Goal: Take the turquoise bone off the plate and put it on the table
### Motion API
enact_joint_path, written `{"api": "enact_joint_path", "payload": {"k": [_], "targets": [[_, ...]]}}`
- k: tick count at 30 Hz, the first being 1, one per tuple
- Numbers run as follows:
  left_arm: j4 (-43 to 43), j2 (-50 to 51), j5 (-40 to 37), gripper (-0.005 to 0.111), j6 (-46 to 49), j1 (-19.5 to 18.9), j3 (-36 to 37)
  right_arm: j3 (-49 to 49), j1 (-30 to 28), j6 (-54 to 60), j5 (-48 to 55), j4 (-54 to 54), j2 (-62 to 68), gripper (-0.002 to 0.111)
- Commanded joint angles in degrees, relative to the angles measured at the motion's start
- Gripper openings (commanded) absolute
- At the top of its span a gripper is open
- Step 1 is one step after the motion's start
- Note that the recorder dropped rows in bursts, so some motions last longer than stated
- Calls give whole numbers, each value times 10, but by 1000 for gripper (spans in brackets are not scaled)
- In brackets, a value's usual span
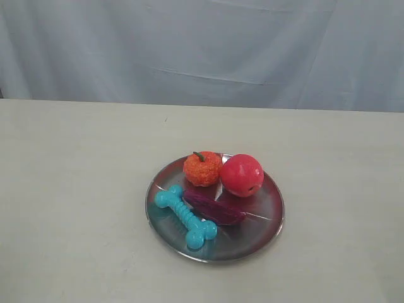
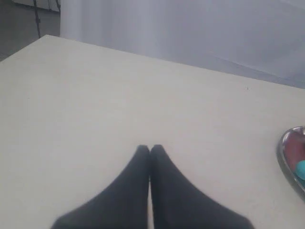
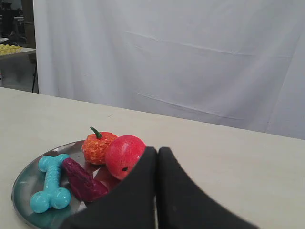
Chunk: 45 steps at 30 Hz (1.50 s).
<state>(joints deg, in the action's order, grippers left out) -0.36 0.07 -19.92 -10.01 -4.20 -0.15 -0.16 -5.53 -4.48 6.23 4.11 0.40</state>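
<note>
The turquoise bone (image 1: 186, 216) lies on the near-left part of the shiny steel plate (image 1: 265, 231), which rests on the beige table (image 1: 76, 189). The right wrist view shows the bone (image 3: 50, 182) beside a dark purple wedge on the plate (image 3: 24, 183). My right gripper (image 3: 157, 150) is shut and empty, off to one side of the plate, apart from the bone. In the left wrist view my left gripper (image 2: 150, 148) is shut over bare table, with the plate's rim (image 2: 282, 152) and a sliver of the bone (image 2: 301, 169) at the frame's edge. Neither gripper appears in the exterior view.
On the plate also sit an orange pumpkin toy (image 1: 202, 168), a red apple toy (image 1: 242, 175) and a dark purple wedge (image 1: 213, 207) right beside the bone. A pale curtain (image 1: 202, 50) hangs behind the table's far edge.
</note>
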Motion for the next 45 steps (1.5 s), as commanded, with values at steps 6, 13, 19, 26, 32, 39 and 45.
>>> {"api": "enact_joint_path", "payload": {"k": [6,13,19,26,32,39,45], "targets": [[4,-1,3,0,-1,-3,1,2,-2,0,1,1,-4,0],[4,-1,3,0,-1,-3,1,2,-2,0,1,1,-4,0],[4,-1,3,0,-1,-3,1,2,-2,0,-19,1,-4,0],[4,-1,3,0,-1,-3,1,2,-2,0,-190,1,-4,0],[4,-1,3,0,-1,-3,1,2,-2,-46,-225,0,-4,0],[4,-1,3,0,-1,-3,1,-64,-2,-76,-14,0,-4,0],[4,-1,3,0,-1,-3,1,-167,-2,-64,110,1,17,0]]}}
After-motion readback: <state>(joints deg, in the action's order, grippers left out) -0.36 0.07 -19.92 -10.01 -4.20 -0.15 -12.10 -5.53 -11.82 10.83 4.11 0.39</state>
